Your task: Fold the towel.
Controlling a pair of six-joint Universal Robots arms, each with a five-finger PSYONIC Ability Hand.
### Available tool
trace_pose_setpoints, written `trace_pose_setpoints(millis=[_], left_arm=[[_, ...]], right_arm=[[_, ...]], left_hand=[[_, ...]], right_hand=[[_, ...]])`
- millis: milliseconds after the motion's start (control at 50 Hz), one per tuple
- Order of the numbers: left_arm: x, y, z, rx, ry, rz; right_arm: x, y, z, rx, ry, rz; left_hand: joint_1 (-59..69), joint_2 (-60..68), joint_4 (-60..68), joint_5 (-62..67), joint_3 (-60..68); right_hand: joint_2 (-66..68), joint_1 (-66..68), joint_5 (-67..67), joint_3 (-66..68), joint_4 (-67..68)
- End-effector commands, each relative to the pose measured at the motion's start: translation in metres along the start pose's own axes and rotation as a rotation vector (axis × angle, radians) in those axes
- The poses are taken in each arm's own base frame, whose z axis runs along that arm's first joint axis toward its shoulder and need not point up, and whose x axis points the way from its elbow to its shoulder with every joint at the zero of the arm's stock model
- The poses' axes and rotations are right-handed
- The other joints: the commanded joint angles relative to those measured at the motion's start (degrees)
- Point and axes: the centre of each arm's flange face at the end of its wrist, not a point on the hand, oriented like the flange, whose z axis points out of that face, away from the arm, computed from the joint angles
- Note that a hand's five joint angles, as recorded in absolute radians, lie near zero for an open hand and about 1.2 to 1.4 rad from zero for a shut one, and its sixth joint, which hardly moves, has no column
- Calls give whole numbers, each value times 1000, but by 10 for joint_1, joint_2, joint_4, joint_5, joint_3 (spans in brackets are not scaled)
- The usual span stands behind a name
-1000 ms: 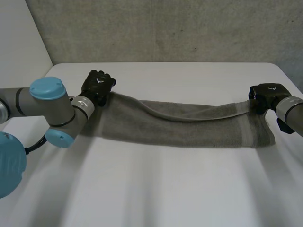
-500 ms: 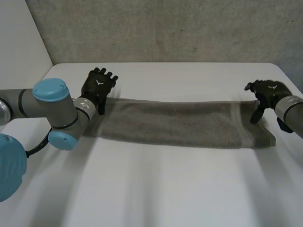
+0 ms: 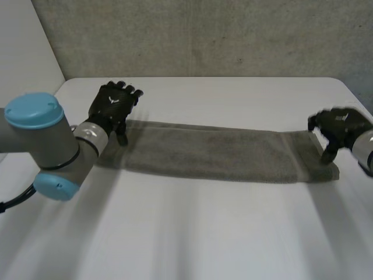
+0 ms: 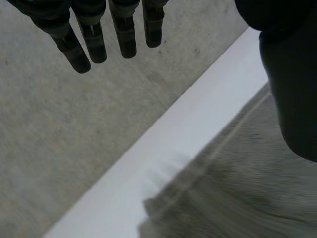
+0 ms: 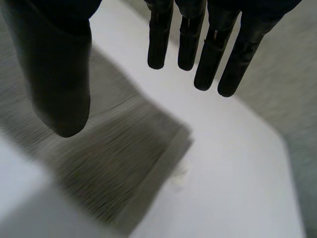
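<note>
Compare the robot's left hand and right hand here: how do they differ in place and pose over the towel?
The left hand hovers at the towel's left end; the right hand at its right end. The left hand's fingers point toward the far wall; the right hand's fingers reach over bare table past the towel's corner. Shared: both are open, fingers straight, holding nothing.

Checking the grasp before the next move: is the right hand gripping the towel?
No, the right hand hangs over the towel with its fingers straight and nothing pinched against the thumb.
</note>
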Motion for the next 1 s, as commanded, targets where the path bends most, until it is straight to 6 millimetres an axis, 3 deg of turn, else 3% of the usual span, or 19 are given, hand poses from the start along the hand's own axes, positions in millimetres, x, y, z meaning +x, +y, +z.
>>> trace_pose_setpoints(millis=[20,80,260,380,800,1000], left_arm=[[6,4,-23,-36,41,-151],[8,4,-27,-35,61,-167],[13,4,-30,-34,74,-168],[12,5,-30,-36,70,-169],[16,5,-32,-36,81,-169],[16,4,-31,-35,81,-168]], right_arm=[[-17,39,-9,-97,-98,19],[-17,50,-8,-98,-115,26],[-14,61,9,-33,-77,0],[-13,70,18,-48,-71,4],[-11,74,32,-1,-42,-17],[-15,84,42,-1,-44,-38]], left_hand=[[-36,-30,-32,-110,-23],[-36,-30,-32,-110,-23],[-36,-30,-32,-110,-23],[-38,-31,-34,-112,-25],[-38,-31,-34,-112,-25],[-38,-31,-34,-112,-25]], right_hand=[[13,12,5,12,10],[17,16,8,15,14],[134,133,126,133,131],[135,133,126,133,132],[99,98,91,98,96],[180,179,172,178,177]])
